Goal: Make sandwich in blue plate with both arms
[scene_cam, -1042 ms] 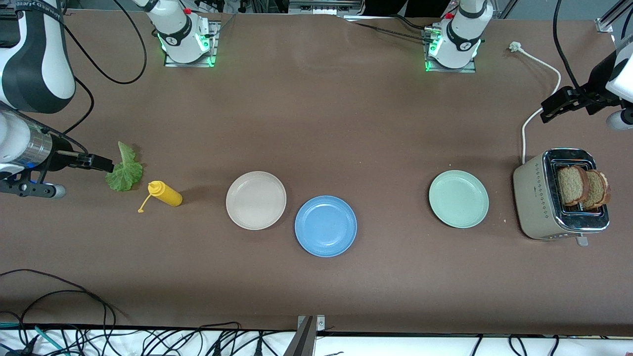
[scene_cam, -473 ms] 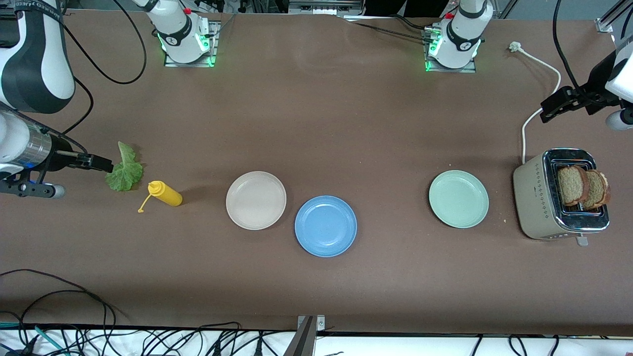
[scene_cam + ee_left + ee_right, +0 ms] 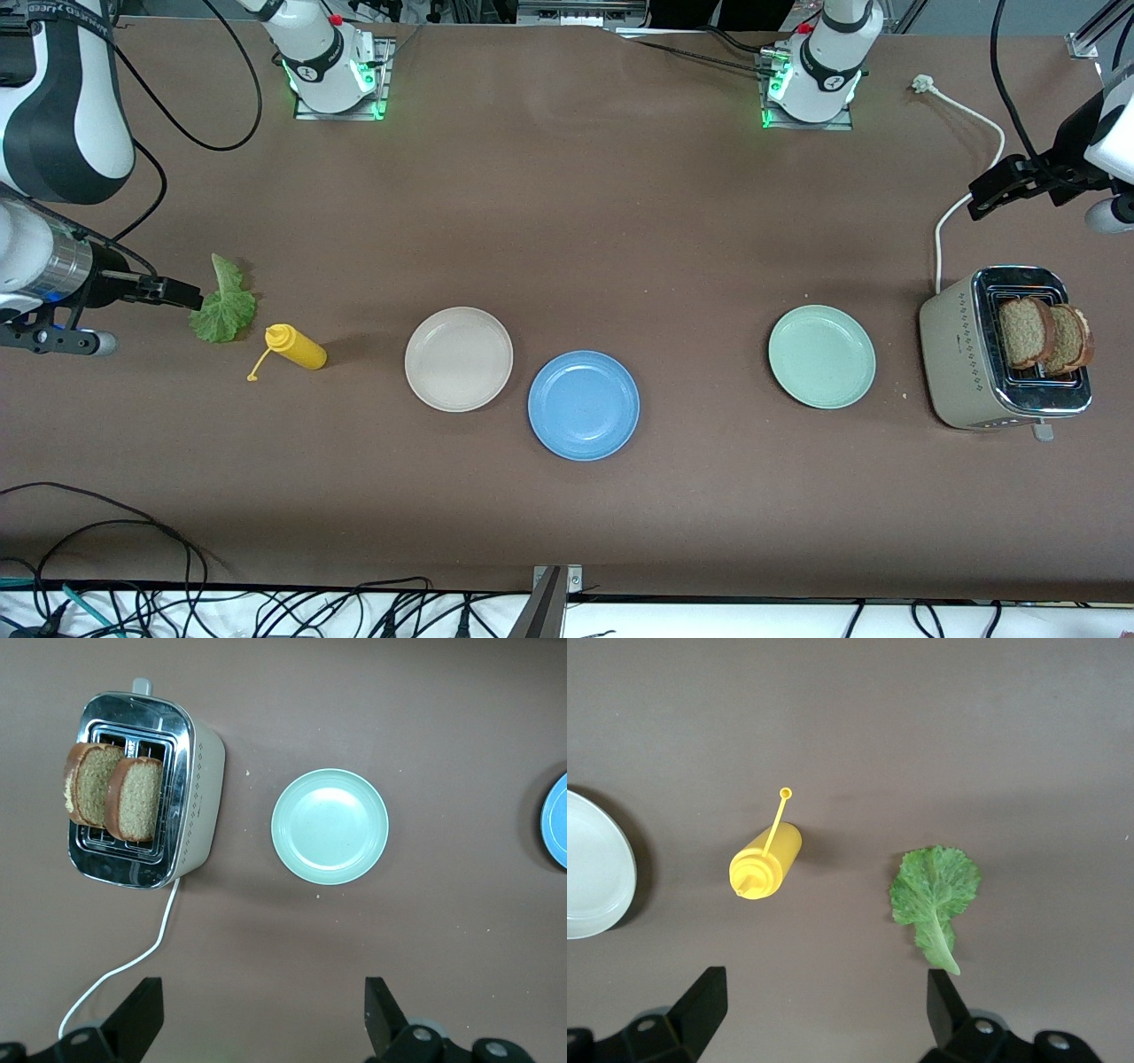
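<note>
The blue plate point(image 3: 583, 405) lies bare near the table's middle; its edge shows in the left wrist view point(image 3: 556, 822). Two brown bread slices point(image 3: 1028, 332) point(image 3: 135, 799) stand upright in a toaster point(image 3: 966, 354). A green lettuce leaf point(image 3: 223, 306) point(image 3: 935, 895) lies flat at the right arm's end. My right gripper point(image 3: 177, 292) point(image 3: 826, 1005) hangs open and empty over the table beside the leaf's stem. My left gripper point(image 3: 997, 190) point(image 3: 262, 1014) hangs open and empty over the toaster's white cord point(image 3: 952, 208).
A yellow squeeze bottle point(image 3: 297, 347) point(image 3: 764, 864) lies beside the lettuce. A beige-white plate point(image 3: 458, 359) lies near the blue plate. A mint-green plate point(image 3: 821, 356) point(image 3: 330, 826) lies between the blue plate and the toaster. Cables run along the table's near edge.
Nothing has moved.
</note>
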Controlling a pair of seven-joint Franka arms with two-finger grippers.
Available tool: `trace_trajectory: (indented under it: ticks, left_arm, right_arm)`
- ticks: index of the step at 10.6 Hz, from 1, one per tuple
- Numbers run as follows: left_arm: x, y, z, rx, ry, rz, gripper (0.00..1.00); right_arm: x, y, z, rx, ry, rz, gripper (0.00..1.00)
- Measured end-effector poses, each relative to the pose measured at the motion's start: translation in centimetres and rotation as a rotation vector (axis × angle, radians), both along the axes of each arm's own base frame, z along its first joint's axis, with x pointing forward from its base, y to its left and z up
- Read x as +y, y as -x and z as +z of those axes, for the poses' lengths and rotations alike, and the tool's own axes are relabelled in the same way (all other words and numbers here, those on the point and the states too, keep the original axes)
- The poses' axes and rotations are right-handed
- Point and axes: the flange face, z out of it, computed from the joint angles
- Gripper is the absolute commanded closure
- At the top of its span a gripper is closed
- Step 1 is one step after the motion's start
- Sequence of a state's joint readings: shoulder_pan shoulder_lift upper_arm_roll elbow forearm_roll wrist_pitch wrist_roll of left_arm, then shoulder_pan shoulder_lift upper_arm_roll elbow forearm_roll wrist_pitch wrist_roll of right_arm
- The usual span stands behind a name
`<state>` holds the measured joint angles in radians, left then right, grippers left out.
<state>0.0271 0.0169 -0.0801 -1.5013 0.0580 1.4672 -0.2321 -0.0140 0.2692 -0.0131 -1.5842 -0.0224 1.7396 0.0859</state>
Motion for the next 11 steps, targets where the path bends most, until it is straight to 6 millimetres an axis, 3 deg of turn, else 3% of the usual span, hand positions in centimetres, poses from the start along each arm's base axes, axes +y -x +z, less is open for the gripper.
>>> trace_trajectory:
  ticks: [11]
  left_arm:
    - [0.3, 0.6, -0.4, 0.056, 0.049, 0.016, 0.0]
  right_arm:
    - [1.2, -0.6, 0.1, -0.041, -0.003, 0.023, 0.0]
